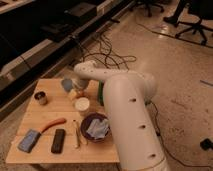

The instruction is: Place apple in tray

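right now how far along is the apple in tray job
Done: the gripper is at the apple, on the far side of the table, just behind the white cup. In hand: the pick itself; a firm hold on the apple cannot be confirmed. Left: carrying the apple across to the green tray, mostly hidden behind the arm, and setting it inside.
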Motion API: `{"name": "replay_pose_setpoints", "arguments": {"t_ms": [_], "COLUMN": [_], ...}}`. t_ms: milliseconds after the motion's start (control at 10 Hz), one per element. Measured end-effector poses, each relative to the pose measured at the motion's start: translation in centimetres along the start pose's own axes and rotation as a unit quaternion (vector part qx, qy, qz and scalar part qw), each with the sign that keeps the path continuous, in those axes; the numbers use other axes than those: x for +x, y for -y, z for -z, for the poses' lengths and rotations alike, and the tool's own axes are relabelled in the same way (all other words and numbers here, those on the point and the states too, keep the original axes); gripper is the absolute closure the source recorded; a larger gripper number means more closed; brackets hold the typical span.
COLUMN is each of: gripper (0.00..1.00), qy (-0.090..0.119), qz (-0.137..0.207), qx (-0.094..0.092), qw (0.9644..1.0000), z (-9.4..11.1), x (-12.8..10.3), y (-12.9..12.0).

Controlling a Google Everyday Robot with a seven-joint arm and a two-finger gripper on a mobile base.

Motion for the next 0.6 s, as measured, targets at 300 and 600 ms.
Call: {"name": "replay_pose_setpoints", "arguments": {"t_ms": [300,600], "gripper": [0.29,0.59], "qy": [-0.006,-0.001], "qz": [-0.009,-0.008], "qx": [0.019,0.032], "qw": [0.9998,0.9995], "z": [-1.1,-0.4], "x": [0.3,0.8], "y": [0.8,1.5]}}
